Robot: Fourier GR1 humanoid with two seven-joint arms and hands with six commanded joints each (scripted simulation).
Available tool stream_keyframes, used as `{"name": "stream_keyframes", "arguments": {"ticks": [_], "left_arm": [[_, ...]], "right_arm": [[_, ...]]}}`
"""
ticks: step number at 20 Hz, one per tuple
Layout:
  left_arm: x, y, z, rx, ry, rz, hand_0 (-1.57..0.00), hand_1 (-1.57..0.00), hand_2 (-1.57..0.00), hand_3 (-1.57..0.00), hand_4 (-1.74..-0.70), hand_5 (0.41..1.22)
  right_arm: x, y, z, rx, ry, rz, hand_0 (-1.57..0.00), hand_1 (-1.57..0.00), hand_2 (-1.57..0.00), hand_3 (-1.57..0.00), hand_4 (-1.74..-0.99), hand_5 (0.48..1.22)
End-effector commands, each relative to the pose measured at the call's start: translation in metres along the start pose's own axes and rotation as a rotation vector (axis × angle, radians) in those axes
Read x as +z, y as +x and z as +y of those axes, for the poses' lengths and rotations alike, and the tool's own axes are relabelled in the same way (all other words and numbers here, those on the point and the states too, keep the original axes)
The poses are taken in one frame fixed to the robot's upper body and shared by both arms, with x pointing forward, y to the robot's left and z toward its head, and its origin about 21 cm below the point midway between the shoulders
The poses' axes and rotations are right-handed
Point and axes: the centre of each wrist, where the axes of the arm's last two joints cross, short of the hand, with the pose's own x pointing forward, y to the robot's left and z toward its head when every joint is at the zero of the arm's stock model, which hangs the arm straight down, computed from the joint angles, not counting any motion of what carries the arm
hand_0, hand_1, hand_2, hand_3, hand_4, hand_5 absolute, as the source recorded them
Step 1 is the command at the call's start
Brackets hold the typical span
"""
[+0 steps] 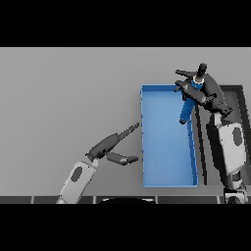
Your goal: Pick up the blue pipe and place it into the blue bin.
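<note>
Blue plastic pipe [187, 109] hanging over the far right corner of the open blue rectangular bin [166, 179], held high so as to clear the rim, probably for release. Pinched at its upper end by curled fingers [182, 73] of right hand [203, 90], forearm stretched away beside the bin. Left hand [109, 145] idle on grey tabletop [59, 98], fingers straight, thumb spread.

A plain grey worktop [68, 98] fills most of the view, its surface bare and evenly lit. At the right side sits a dark grey bin [241, 105] with raised walls, reaching to the view's right edge. Beyond the far edge of the worktop lies darkness.
</note>
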Motion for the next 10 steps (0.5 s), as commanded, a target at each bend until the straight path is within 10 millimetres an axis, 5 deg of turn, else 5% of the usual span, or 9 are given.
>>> {"name": "stream_keyframes", "arguments": {"ticks": [1, 7, 8, 10], "left_arm": [[0.002, -0.002, -0.003, 0.009, -0.007, 0.003, 0.0, 0.0, 0.0, 0.0, -0.88, 0.425], [0.005, -0.002, 0.001, 0.005, -0.009, 0.009, 0.0, 0.0, 0.0, 0.0, -0.89, 0.422], [0.004, -0.001, -0.002, 0.002, -0.013, 0.007, 0.0, 0.0, 0.0, 0.0, -0.89, 0.42], [0.008, -0.003, 0.001, -0.003, -0.011, 0.004, 0.0, 0.0, 0.0, 0.0, -0.88, 0.42]], "right_arm": [[0.006, -0.006, 0.002, -0.009, -0.025, 0.033, -1.57, -1.57, -1.57, -1.57, -1.741, 1.221], [0.026, -0.052, 0.011, 0.006, -0.181, 0.242, -1.57, -1.57, -1.57, -1.52, -1.741, 1.221], [0.027, -0.06, 0.013, 0.013, -0.194, 0.27, -1.57, -1.57, -1.57, -1.26, -1.741, 1.221], [0.031, -0.074, 0.01, 0.06, -0.23, 0.351, -1.57, -1.57, -1.57, -1.02, -1.741, 1.221]]}}
